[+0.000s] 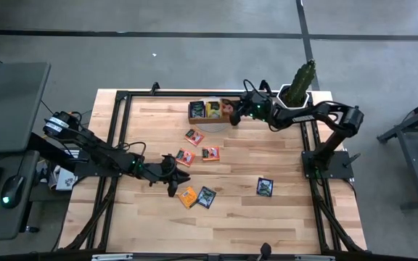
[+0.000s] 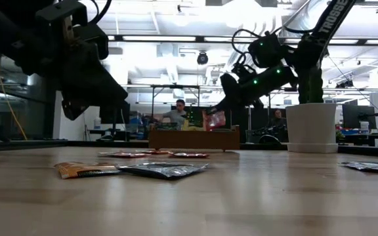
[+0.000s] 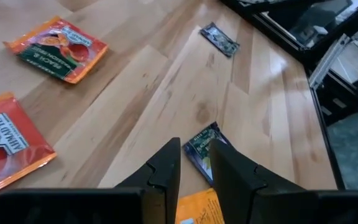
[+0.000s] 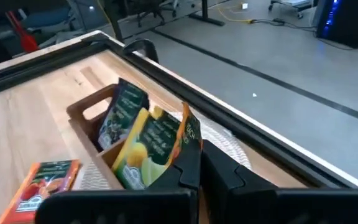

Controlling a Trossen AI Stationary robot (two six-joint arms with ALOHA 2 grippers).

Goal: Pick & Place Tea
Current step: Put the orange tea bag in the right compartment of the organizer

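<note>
Nearest low camera: orange sachet [image 2: 79,170] and dark sachet [image 2: 165,170] flat on desk [image 1: 267,225], awaiting pickup. Left gripper [image 1: 171,178] just above them, fingers [image 3: 165,177] slightly parted, empty. Right gripper [image 1: 236,114] clamped on orange-edged sachet [image 4: 190,132] over tray [image 1: 207,110], positioned for drop-in

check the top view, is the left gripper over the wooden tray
No, the left gripper hovers near the table's front by an orange sachet, while the wooden tray sits at the far edge.
</note>
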